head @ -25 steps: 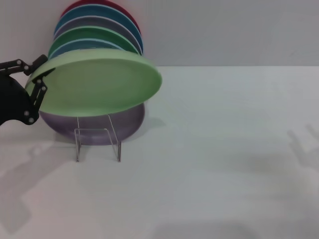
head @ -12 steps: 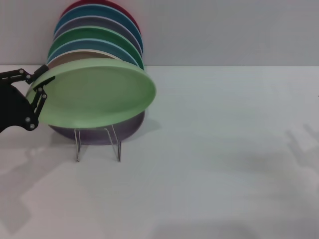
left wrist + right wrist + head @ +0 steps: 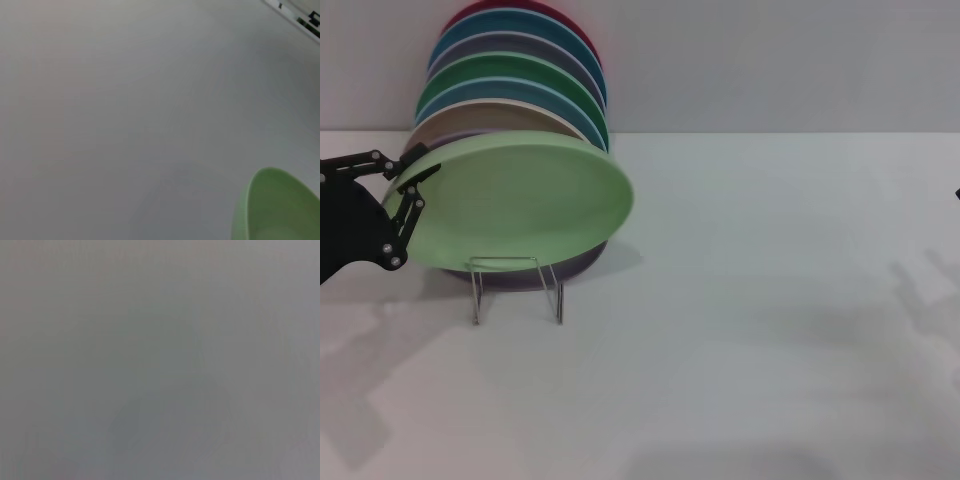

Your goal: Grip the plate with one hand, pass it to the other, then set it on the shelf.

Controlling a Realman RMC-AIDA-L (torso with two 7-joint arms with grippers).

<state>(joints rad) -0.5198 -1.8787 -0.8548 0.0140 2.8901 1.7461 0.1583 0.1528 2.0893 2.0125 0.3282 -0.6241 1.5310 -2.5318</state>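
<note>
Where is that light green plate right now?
In the head view, the light green plate is at the left, gripped by its edge in the left gripper, tilted just above the wire shelf and in front of the stacked plates.

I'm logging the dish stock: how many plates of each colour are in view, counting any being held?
Red plate: 1
Blue plates: 2
Purple plates: 2
Dark green plate: 1
Beige plate: 1
Light green plate, gripped by the left tool: 1
Total: 8
</note>
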